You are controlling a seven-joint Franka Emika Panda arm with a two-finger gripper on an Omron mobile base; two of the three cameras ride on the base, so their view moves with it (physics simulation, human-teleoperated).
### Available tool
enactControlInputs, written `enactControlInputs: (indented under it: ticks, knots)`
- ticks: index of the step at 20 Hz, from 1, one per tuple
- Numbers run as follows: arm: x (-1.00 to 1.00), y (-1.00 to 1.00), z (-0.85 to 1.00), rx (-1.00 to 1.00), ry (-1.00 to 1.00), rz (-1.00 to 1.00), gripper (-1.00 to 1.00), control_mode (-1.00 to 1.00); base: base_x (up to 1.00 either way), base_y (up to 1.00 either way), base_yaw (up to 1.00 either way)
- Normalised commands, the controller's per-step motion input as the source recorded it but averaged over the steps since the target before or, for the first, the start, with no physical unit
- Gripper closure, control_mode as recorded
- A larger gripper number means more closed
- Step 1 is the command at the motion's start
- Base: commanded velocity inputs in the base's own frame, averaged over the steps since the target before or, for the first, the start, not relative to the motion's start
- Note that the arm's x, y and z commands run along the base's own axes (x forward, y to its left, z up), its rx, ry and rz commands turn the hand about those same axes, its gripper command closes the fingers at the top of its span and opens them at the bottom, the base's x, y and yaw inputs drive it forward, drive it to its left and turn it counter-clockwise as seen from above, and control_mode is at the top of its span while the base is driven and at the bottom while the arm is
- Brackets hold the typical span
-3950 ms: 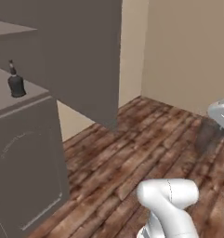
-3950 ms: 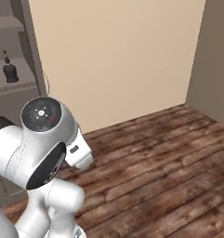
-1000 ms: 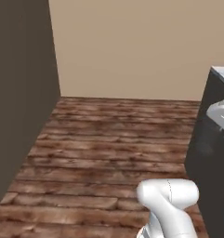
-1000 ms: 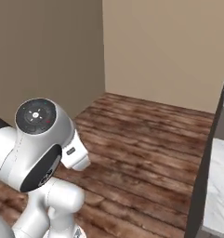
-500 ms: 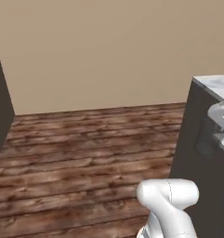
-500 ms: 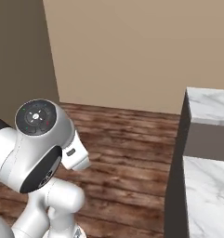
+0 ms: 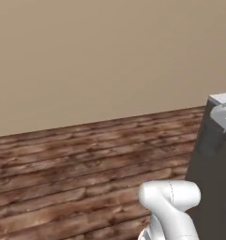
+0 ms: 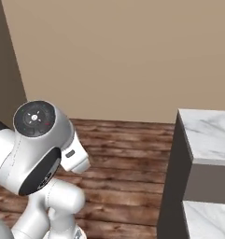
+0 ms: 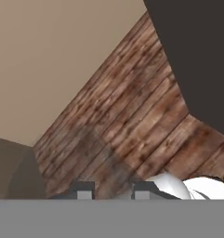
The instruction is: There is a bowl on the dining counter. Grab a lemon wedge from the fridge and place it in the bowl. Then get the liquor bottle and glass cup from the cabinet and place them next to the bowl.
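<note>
The dining counter (image 8: 205,133) (white grey-veined marble top, dark front) stands at the right of the wooden plank floor (image 8: 128,158), which runs back to a plain beige wall (image 8: 114,56). In the hand view the gripper (image 9: 112,189) points down at the floor, its two dark fingertips (image 9: 82,189) a narrow gap apart; a see-through, greyish glass cup is held between them. The counter's corner (image 7: 220,140) also shows at the right of the left base view.
</note>
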Motion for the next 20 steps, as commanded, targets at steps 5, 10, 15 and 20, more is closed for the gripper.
enactControlInputs:
  ticks: [5,10,15,20]
  knots:
    - [0.00,0.00,0.00,0.00,0.00,0.00,1.00,1.00,1.00,0.40,-0.24]
    - [0.00,0.00,0.00,0.00,0.00,0.00,1.00,1.00,1.00,0.35,-0.31]
    - [0.00,0.00,0.00,0.00,0.00,0.00,1.00,1.00,1.00,0.52,-0.44]
    - [0.00,0.00,0.00,0.00,0.00,0.00,1.00,1.00,1.00,0.47,-0.53]
